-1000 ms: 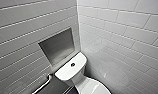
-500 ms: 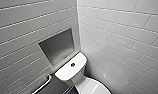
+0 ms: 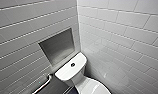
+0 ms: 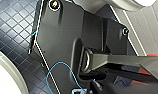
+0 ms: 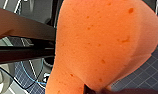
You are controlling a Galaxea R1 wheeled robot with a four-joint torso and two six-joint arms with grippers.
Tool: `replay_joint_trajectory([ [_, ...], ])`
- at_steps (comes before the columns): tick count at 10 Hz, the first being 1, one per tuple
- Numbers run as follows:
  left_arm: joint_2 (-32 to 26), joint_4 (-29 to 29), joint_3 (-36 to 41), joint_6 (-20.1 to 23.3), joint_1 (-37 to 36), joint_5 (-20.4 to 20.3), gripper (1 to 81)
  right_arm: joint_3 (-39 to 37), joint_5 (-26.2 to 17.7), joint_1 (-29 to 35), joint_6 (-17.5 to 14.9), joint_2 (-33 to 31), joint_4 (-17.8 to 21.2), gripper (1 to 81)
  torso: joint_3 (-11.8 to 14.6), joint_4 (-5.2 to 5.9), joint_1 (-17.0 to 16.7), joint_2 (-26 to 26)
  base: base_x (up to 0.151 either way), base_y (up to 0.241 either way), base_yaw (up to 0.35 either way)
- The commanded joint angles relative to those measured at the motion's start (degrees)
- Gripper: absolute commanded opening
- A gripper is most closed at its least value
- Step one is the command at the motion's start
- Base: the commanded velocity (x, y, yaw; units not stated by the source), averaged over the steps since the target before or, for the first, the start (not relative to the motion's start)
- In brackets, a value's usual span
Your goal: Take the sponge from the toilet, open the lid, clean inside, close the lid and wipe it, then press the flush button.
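The right hand [image 5: 95, 88] clamps the sponge [image 5: 102, 42]; whether the left hand [image 4: 147, 63] is apart or together cannot be told. The flush button [image 3: 73, 64] tops the toilet [image 3: 66, 72].

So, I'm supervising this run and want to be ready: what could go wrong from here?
The sponge sits very close to the right wrist camera, hiding much ahead, so aiming by that view may be poor; a slip would drop it onto the dark floor tiles. The lid lies at the head view's bottom edge, so judging reach may be hard. The grab rail beside the cistern could catch the left arm.
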Motion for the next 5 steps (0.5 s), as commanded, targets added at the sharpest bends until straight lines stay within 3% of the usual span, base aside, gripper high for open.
replay_joint_trajectory([
  [1, 10.81, 1.56, -15.34, 0.32, 3.83, 1.42, 1.0, 0.28, -3.51, -0.04, -0.1, 0.91, -0.4, 1.0, 0.0, 0.0, 0.0, 0.0, 0.0, 0.0, 0.0],
  [5, 20.58, 1.12, -29.59, 0.32, 5.42, 1.42, 1.0, -0.42, -3.86, 0.4, -0.19, 1.26, -0.48, 1.0, 0.0, 0.0, 0.0, -0.02, 0.0, 0.0, 0.0],
])
